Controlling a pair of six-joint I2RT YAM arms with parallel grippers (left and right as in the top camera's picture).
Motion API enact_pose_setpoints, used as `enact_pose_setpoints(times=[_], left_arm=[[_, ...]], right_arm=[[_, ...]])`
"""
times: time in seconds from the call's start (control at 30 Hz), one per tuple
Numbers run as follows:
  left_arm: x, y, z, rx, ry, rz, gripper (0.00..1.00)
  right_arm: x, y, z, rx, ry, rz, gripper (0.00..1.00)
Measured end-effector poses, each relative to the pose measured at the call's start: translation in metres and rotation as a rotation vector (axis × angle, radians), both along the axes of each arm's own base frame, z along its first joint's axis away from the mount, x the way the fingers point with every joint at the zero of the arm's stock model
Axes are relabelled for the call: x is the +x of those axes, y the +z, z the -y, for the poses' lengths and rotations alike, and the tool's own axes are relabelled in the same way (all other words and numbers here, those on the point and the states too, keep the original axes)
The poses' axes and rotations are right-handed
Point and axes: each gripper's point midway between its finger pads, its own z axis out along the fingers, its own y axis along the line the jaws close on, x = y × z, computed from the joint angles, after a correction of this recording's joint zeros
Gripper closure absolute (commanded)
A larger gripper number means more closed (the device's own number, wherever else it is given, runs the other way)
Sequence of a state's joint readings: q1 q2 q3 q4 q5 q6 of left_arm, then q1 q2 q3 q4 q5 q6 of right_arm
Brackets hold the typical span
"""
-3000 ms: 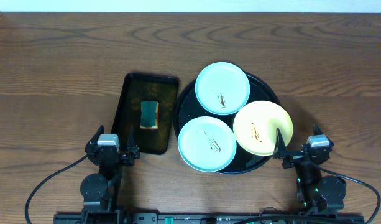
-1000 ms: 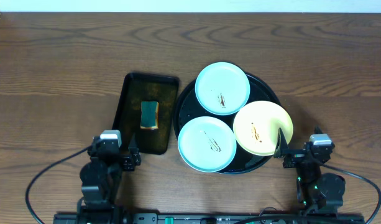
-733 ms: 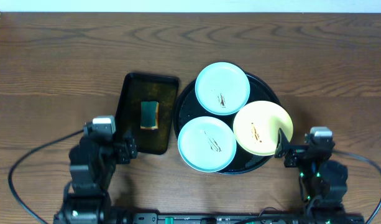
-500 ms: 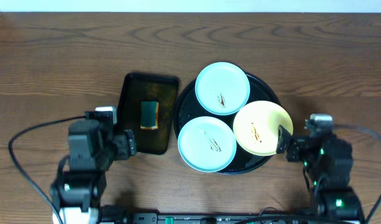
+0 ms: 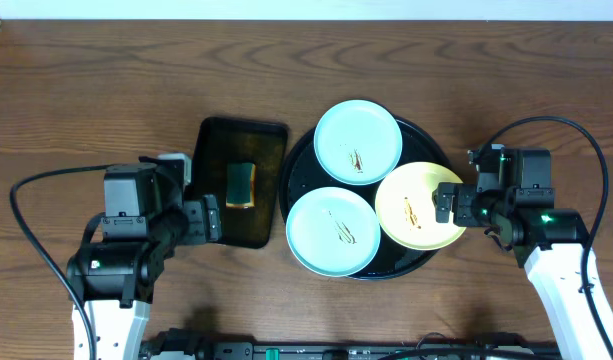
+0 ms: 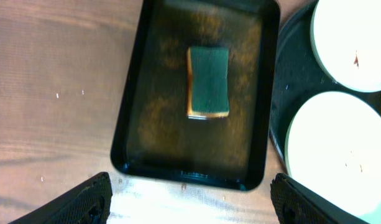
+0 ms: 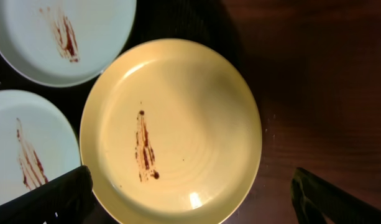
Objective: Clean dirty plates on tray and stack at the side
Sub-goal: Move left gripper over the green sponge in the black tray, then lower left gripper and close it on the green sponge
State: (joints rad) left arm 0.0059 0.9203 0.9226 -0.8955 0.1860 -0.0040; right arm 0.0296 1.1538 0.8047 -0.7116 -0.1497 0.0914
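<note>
- I see the table [image 5: 86, 90] bare at 3 o'clock of the tray, and I judge the cleaned stack should go there.
- The tray [image 5: 296, 170] sits centre-right and holds all three plates, so no cleaning has begun.
- The sponge tray [image 5: 208, 150] lies just beside it at 9 o'clock, within my left arm's reach.
- The plates sit at 12 o'clock (mint plate [image 5: 358, 141]), 7 o'clock (second mint plate [image 5: 333, 230]) and 3 o'clock (yellow plate [image 5: 418, 205]). Each carries a brown smear.
- My right gripper [image 7: 193, 196] hangs over the yellow plate's outer edge with its jaws spread wide, holding nothing. I judge it is lined up to steady or lift that plate.
- My left gripper [image 6: 191, 196] hovers at 8 o'clock of the sponge tray, jaws apart and empty.
- The sponge [image 5: 241, 185] lies flat, green side up, ready for pickup.
</note>
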Motion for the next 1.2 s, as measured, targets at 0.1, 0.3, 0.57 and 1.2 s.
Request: enact_pose_setpoints(times=[0.1,0.3,0.57,1.2], left_arm=[[0.013,0.010,0.001,-0.019,0.015,0.063,0.18],[0.038,0.013,0.004,-0.052,0.032,0.110,0.20],[0.075,-0.034,0.010,-0.062,0.029,-0.013,0.26],[0.096,-0.161,0.043,0.116,-0.067,-0.281,0.35]], right_arm=[[0.001,-0.001,0.004,-0.021,-0.012,0.000,0.01],[0.002,-0.002,0.019,-0.075,-0.080,0.000,0.01],[0.003,-0.002,0.022,-0.091,-0.096,0.002,0.01],[0.003,-0.001,0.022,-0.090,-0.099,0.002,0.01]])
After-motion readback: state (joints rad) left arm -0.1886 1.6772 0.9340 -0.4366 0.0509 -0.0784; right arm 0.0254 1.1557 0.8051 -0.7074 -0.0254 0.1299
